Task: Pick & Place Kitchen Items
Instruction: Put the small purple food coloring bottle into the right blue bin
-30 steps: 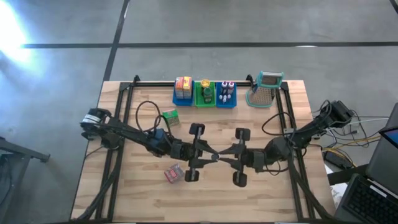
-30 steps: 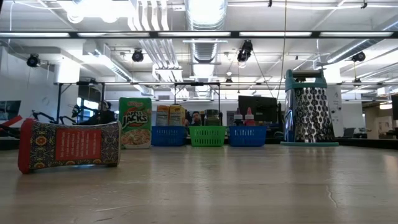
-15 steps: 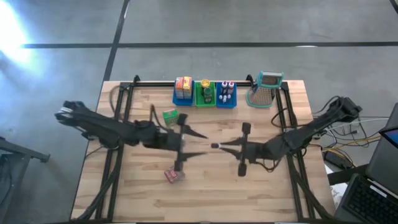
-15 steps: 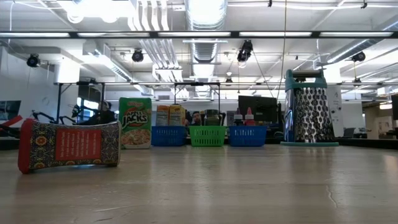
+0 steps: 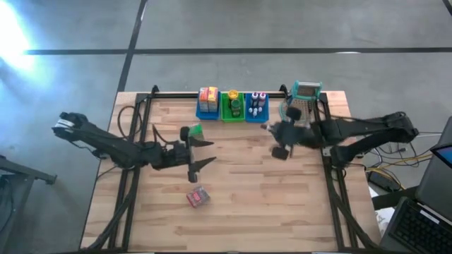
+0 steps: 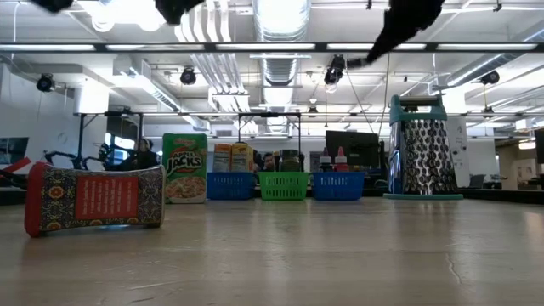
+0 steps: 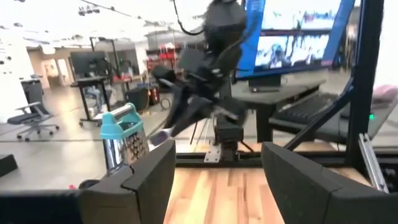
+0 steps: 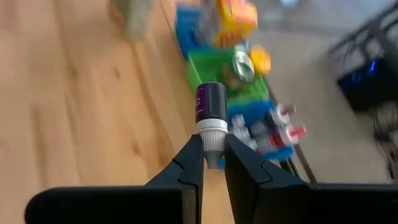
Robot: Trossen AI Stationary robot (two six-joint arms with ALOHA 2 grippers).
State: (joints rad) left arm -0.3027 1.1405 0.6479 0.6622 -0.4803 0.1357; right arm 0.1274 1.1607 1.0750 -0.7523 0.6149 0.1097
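Right gripper (image 8: 211, 163) clamped on the white cap of a small purple bottle (image 8: 209, 103), bottle sticking out past the fingertips. Seen from above, hanging over the table (image 5: 240, 212) just in front of the bins, near the grater (image 5: 302, 102) at the far right corner.

Left gripper (image 5: 200, 153) spread wide, nothing between the fingers (image 7: 146, 180), raised over the left-middle of the table with its fingers aimed toward the right side. Green box (image 5: 191, 132) just beside it on the far side, standing on the wood; reads as a cereal box in the low view. Red packet (image 5: 198, 197) lying flat nearer the front edge, well apart from the bins and alone on the boards; large at the left of the low view.

Three bins in a row along the far edge. Left blue bin (image 5: 207, 107) holding yellow-red boxes (image 5: 207, 95). Green bin (image 5: 232, 110) in the middle with a yellow-topped item (image 5: 233, 94) and a dark-green one. Right blue bin (image 5: 257, 111) holding small bottles (image 5: 257, 99) with red and white tops.

Grater upright, teal handle on top, touching none of the bins.
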